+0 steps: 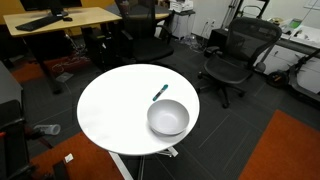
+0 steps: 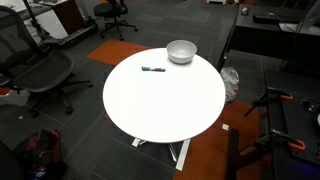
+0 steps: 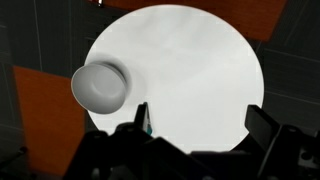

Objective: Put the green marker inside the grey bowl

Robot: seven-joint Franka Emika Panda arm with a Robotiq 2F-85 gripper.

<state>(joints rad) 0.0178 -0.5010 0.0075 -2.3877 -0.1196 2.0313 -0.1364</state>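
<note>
The grey bowl (image 3: 99,86) sat at the left of the wrist view, close to the edge of the round white table (image 3: 190,60). I found it empty, and both exterior views agreed. Rightward, the green marker (image 1: 160,92) lay flat on the tabletop just beside the bowl, apart from its rim and not yet inside. The gripper (image 3: 200,135) hung above the table with its jaws spread wide and nothing between them. A teal sliver by the finger nearer the bowl was probably the marker, though too small to confirm.

Hazards, in my judgement:
- The marker looked thin and round on a smooth top, so an off-centre close could roll or flick it away.
- Descending too far would drive the fingertips into the tabletop.
- With the bowl so near the table's edge, a knock from a finger during approach or drop could slide it off.
- Releasing from too high might bounce the marker out.
</note>
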